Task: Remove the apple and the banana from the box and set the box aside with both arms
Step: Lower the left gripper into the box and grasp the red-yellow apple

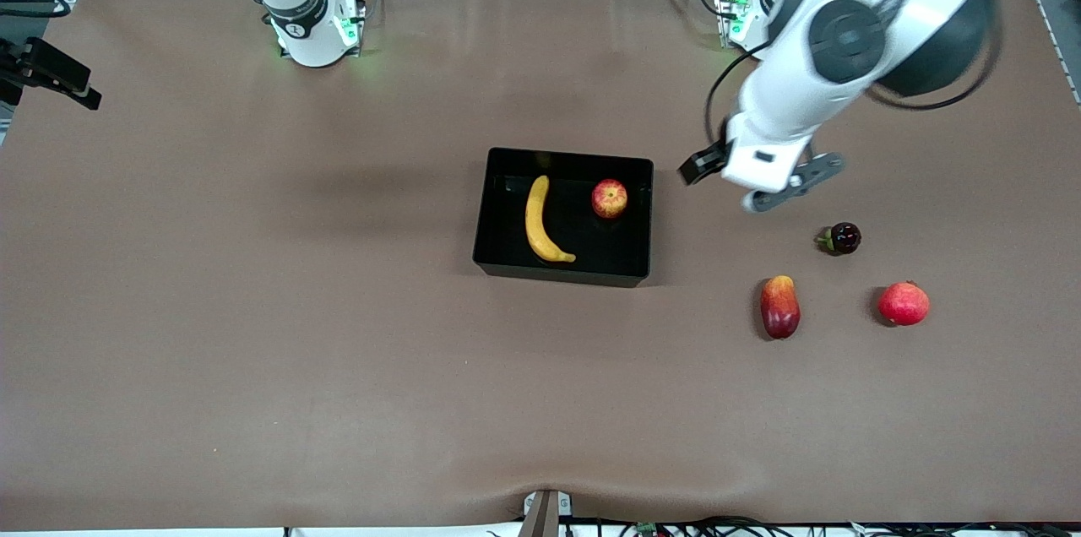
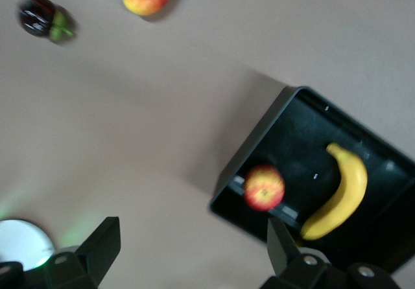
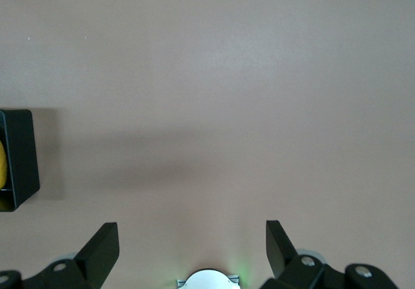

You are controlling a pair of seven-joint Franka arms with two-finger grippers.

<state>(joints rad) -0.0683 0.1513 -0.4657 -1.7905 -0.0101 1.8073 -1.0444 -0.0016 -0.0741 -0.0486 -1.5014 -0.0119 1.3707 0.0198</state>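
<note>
Brown matte cloth covers the whole table (image 1: 253, 334) in the front view. Near its middle sits the glossy black box (image 1: 498, 216), rectangular with low walls, holding the long curved yellow banana (image 1: 540, 220) and, apart from it, the small round red-and-yellow apple (image 1: 609, 198). The left gripper (image 1: 781, 187) hangs over bare cloth just beside the box, toward the left arm's end. Near that gripper lie a dark round fruit with a green stem (image 1: 843, 238), an oblong red-yellow fruit (image 1: 779, 306) and a round red fruit (image 1: 903, 303). The right arm waits at its base, its gripper partly in view at the far left edge.

Left wrist view: both fingers (image 2: 100, 243) stand wide apart with nothing between them, the box's corner with apple and banana close by.

Right wrist view: the right gripper (image 3: 192, 253) is spread wide and empty over bare cloth, the box's wall well off to one side.
</note>
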